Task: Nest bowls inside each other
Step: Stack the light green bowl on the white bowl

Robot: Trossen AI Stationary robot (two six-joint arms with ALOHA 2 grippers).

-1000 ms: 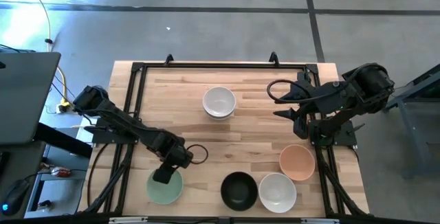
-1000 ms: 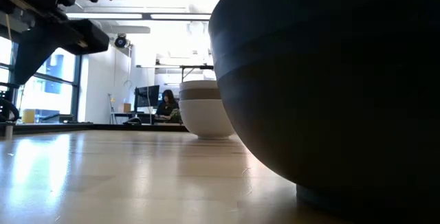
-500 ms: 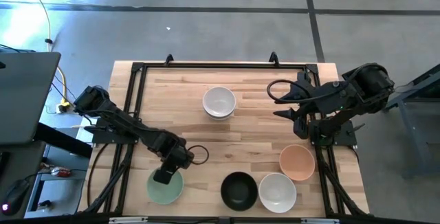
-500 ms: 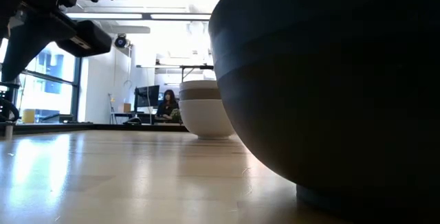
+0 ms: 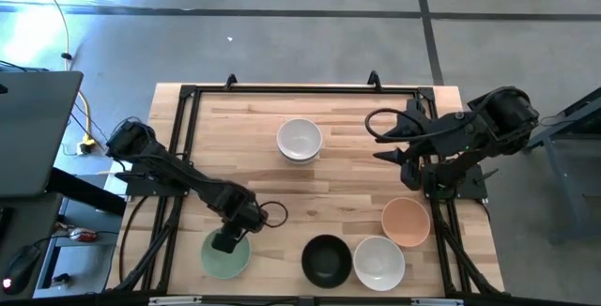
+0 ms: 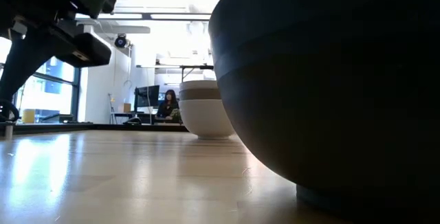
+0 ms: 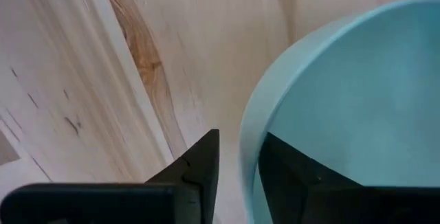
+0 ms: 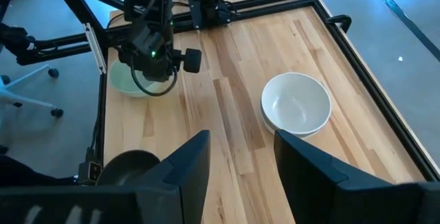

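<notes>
1. Left hand [image 5: 225, 243] is down at the mint bowl [image 5: 225, 255], at 7 o'clock on the surface [image 5: 347, 175]. Left wrist view: one finger outside the rim [image 7: 251, 135], one inside, straddling the wall. Whether they already pinch it I cannot tell.
2. A rim straddle suits a smooth round bowl, probably for lifting it.
3. Right hand [image 8: 237, 162] waits at 2 o'clock, fingers spread, holding nothing.
4. White stack [image 5: 300, 141] sits at 12 o'clock, a grey band under its top bowl in the low view; likely the nest target.
5. Loose along the near edge: black bowl [image 5: 326, 260], white bowl [image 5: 378, 262], peach bowl [image 5: 406, 222], 6 to 4 o'clock.
</notes>
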